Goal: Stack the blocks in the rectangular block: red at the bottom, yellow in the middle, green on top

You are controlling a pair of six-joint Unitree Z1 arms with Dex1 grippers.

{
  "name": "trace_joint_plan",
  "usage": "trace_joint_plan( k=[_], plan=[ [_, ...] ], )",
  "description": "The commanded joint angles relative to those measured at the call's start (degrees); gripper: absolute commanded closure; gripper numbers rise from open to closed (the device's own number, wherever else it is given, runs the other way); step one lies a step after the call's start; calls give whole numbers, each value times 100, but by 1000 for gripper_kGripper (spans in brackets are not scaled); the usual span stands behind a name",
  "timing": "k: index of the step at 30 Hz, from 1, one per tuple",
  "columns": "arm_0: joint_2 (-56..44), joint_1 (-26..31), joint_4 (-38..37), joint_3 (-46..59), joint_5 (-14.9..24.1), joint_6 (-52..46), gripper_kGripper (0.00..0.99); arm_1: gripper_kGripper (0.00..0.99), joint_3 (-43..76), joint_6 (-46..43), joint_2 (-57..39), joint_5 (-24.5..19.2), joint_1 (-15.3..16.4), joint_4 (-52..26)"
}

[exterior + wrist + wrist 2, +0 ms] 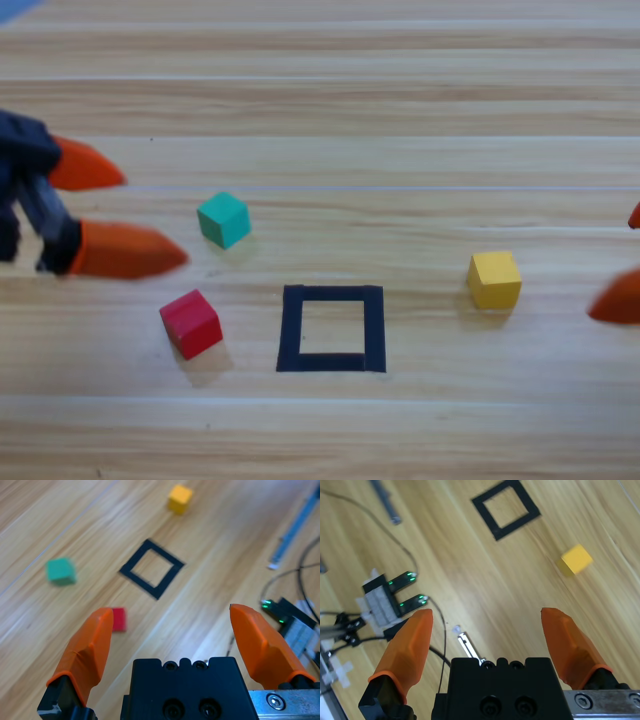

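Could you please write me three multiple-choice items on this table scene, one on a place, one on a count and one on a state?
1. Where does the yellow cube lie?
A. Right of the tape square
B. Inside it
C. On the red cube

2. How many cubes are inside the tape square?
A. Two
B. None
C. One

3. How is the left claw?
A. Shut on the green cube
B. Shut on nothing
C. Open, holding nothing

Answers:
1 A: in the high view the yellow cube sits on bare wood right of the square.
2 B: only wood shows inside the tape.
3 C: the left wrist view shows its jaws spread apart with nothing between them.
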Motion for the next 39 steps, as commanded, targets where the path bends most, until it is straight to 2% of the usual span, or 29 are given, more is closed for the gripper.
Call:
trace_joint_plan(
  k=[1, 5, 8, 13, 23, 30, 39],
  plan=[
    [726, -80, 1058, -945, 1085, -1326, 17, 33, -117, 980, 1110, -1239, -393, -143],
    [1394, -71, 1876, -1534, 1823, -2811, 17, 33, -372, 1656, 1821, -2083, -393, -213],
    [1657, -27, 2139, -1622, 2043, -3760, 19, 30, -670, 2105, 2358, -2135, -393, -178],
    [2000, 34, 2508, -1710, 2104, -4824, 19, 24, -1215, 2140, 3157, -2188, -410, -90],
    [3398, 34, 3062, -2220, 1955, -6380, 34, 5, -1497, 2904, 3896, -2320, -516, -90],
    [4048, 43, 3053, -2413, 1577, -7153, 33, 4, -1567, 3555, 4098, -2232, -604, -108],
    [4637, 377, 2746, -2703, 1085, -7566, 34, 8, -1426, 4065, 4388, -2171, -700, -275]
  ],
)
